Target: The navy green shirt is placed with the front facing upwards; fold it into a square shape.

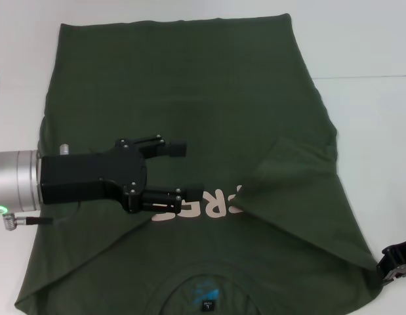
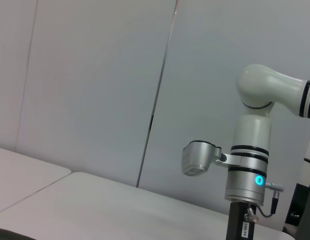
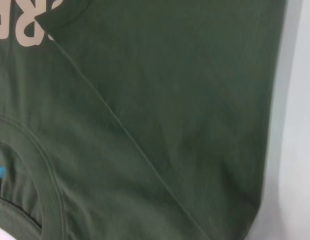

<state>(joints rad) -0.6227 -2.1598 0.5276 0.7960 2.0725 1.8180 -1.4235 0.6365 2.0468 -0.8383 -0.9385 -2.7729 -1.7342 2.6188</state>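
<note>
Your left gripper (image 1: 180,173) hangs over the middle of the navy green shirt (image 1: 189,98), jaws spread apart with nothing between them. One finger (image 1: 171,149) points across the plain chest cloth; the other finger (image 1: 164,198) sits right over the start of the pale lettering (image 1: 209,205), which runs on from the fingertips toward your right side. The shirt lies spread on the white bench (image 1: 373,131) beneath and all around that gripper, collar (image 1: 206,289) nearest you, hem at the far end. Both sleeves are folded in over the body: the right one's corner lands just beyond the fingertips, covering the end of the lettering.

Your right gripper (image 1: 394,261) sits low at the shirt's near right shoulder edge, well apart from the left one. You can't tell from here whether it's open or closed. Its wrist camera looks straight onto the folded sleeve seam (image 3: 129,145), the collar band (image 3: 42,165) and the bench (image 3: 295,150) strip beside the cloth.
</note>
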